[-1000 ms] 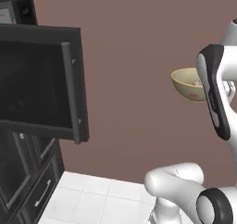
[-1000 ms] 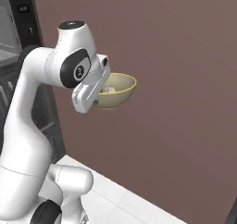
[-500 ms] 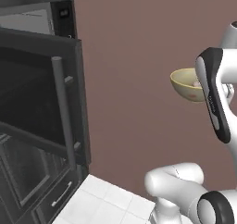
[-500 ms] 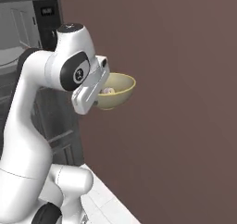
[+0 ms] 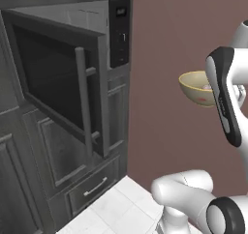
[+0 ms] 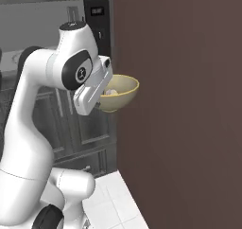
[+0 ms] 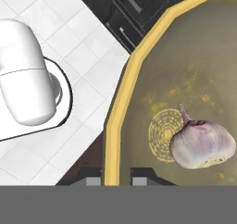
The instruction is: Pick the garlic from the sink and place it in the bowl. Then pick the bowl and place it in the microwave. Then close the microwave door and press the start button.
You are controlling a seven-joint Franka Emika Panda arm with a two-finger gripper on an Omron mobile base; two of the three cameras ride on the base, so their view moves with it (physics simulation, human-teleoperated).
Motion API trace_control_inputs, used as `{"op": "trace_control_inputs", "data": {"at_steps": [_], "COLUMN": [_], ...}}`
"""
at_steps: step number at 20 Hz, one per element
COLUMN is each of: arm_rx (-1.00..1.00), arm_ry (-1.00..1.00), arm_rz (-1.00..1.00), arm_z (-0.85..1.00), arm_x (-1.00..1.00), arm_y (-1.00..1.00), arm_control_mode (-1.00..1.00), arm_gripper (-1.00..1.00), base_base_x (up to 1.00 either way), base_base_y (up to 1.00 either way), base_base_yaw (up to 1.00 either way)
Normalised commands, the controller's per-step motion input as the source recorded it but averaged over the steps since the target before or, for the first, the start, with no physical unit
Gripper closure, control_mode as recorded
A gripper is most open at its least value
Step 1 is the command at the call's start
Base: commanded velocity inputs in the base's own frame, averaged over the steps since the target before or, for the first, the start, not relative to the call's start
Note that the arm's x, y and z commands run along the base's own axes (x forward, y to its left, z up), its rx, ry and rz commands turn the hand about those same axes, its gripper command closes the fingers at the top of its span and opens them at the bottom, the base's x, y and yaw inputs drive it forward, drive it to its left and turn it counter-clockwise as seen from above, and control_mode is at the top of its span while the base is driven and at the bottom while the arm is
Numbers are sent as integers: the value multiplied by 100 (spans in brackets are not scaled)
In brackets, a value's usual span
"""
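White tiled floor [image 5: 121, 206] runs along the bottom, with a plain brown wall [image 6: 189, 105] behind everything and grey cabinets [image 5: 29, 180] off to the left. Closest to the cameras is the arm, raised up high, carrying the bowl [image 6: 121, 92] in mid-air in front of that wall. The gripper [image 7: 115, 179] is pinched on the bowl's rim: in the hand view one finger tip sits just outside the yellow edge and the other just inside it. So it's clenched on the bowl, not loose.

Inside the bowl you can see the garlic [image 7: 202, 143], lying on its side just beside the ring pattern at the bottom, stem pointing up-left in that view. It also peeks out as a pale lump in the right base view.

Further back on the left is the microwave [image 5: 118, 32], set into the cabinets. The microwave door [image 5: 60, 80] is swung open toward the room, bar handle facing out. Below it there's a drawer [image 5: 94, 187] with a small handle.
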Motion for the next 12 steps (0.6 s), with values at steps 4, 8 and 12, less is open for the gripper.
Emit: {"op": "trace_control_inputs", "data": {"at_steps": [4,8,12], "arm_rx": [0,0,0], "arm_ry": [0,0,0], "arm_rz": [0,0,0], "arm_z": [0,0,0], "arm_x": [0,0,0], "arm_y": [0,0,0], "arm_control_mode": [100,100,100], "arm_gripper": [100,100,100], "base_base_x": [20,46,65], "base_base_y": [1,0,-3], "base_base_yaw": [50,45,45]}}
